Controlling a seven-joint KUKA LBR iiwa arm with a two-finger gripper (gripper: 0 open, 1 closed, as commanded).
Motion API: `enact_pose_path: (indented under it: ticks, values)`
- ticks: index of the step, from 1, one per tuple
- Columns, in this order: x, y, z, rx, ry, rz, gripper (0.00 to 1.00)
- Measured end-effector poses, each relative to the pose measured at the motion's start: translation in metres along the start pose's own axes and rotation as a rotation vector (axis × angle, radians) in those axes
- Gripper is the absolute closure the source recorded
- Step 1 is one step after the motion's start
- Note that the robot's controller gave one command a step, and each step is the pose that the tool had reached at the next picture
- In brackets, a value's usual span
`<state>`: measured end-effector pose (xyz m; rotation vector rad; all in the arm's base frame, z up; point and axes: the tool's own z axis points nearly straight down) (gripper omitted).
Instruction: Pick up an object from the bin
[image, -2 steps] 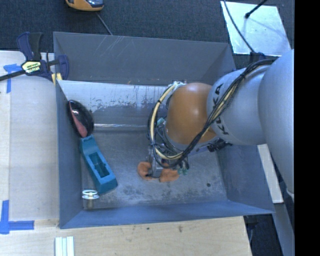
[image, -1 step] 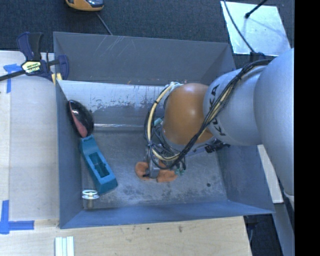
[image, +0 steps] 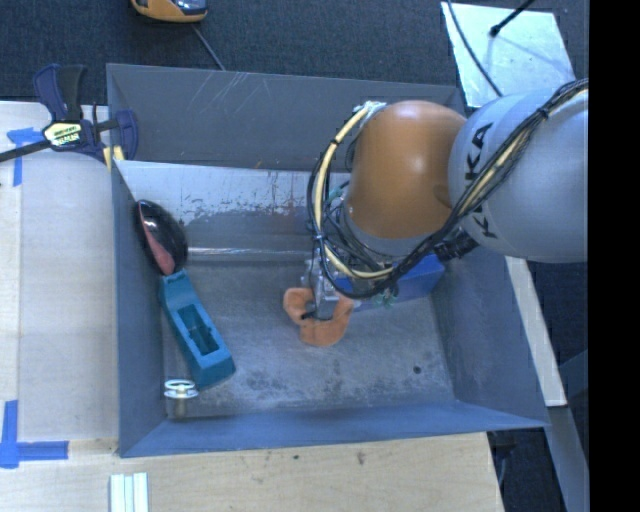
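Gripper low on orange lump, middle of bin; grip state impossible to tell. Centre on lump, then lift straight up.

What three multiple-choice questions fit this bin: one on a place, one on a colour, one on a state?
1. Where in the bin lies the dark spoon? A by the left wall; B in the centre; C in the right corner.
2. What colour is the lump beneath the hand? A green; B orange; C white.
3. How is the long blue block? A standing upright; B lying on the floor; C lifted clear.
Answers: A, the spoon rests at the left wall; B, the lump is plainly orange; B, the block lies along the floor, away from the hand.
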<state>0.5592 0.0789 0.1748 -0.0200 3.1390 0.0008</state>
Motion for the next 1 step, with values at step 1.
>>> enact_pose_path:
  ticks: [1]
  values:
    - [0.0,-0.0002,0.0,0.0,0.0,0.001,1.0]
